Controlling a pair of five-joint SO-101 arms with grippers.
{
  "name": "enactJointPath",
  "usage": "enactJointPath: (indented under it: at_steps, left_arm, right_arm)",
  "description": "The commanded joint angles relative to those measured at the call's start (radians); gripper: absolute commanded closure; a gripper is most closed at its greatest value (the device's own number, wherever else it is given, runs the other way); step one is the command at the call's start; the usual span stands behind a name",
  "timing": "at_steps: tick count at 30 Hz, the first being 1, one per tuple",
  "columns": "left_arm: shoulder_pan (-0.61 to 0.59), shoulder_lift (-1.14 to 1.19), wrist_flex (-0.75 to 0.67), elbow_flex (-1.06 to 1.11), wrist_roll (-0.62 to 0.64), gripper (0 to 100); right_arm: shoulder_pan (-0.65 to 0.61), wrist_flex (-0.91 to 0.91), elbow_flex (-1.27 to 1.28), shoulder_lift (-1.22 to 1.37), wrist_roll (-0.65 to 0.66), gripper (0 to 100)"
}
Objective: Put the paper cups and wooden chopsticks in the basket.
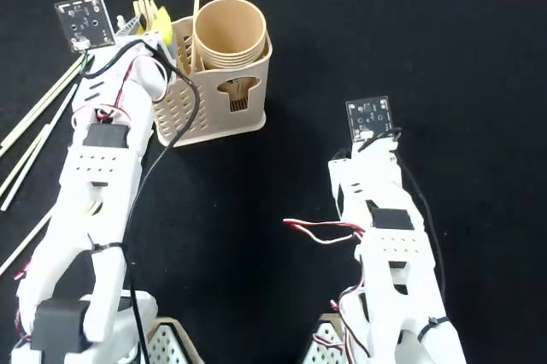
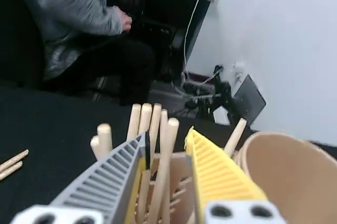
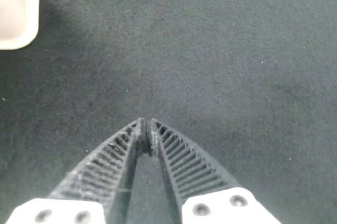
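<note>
A beige perforated basket (image 1: 224, 99) stands at the back left of the black table. Stacked paper cups (image 1: 229, 29) sit in its larger compartment, and the top cup's rim (image 2: 284, 176) appears in the left wrist view. Several wooden chopsticks (image 2: 150, 129) stand upright in the narrow compartment. My left gripper (image 1: 152, 20) hovers over that compartment. Its grey and yellow fingers are open, with several chopsticks (image 2: 164, 171) standing loosely between them. Several loose chopsticks (image 1: 34, 129) lie on the table to the left. My right gripper (image 3: 146, 129) is shut and holds nothing, low over bare cloth.
The right arm (image 1: 380, 219) rests mid-table to the right of the basket, whose corner (image 3: 16, 13) appears in its wrist view. Cables trail beside both arms. Black cloth covers the whole table.
</note>
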Motion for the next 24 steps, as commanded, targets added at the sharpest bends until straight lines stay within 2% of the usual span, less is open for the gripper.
enactJointPath:
  at_steps: [1,3,8,11,17,24]
  left_arm:
    - [-0.002,-0.137,0.126,-0.056,0.005,87]
    - [-0.036,-0.209,0.258,-0.096,0.005,87]
    - [-0.168,-0.275,0.736,-0.314,0.0,87]
    - [-0.255,-0.242,0.927,-0.4,-0.104,87]
    - [-0.377,-0.141,1.08,-0.4,-0.423,87]
    - [-0.545,-0.015,1.094,-0.314,-0.73,87]
  right_arm:
    - [-0.005,-0.018,-0.013,-0.024,0.009,98.5]
    - [-0.005,-0.018,-0.013,-0.024,0.009,98.5]
    - [-0.005,-0.018,-0.013,-0.024,0.009,98.5]
    - [-0.005,-0.018,-0.012,-0.024,0.009,98.5]
    - [-0.009,-0.018,-0.012,-0.024,0.009,98.5]
    - [-0.009,-0.018,-0.012,-0.024,0.009,98.5]
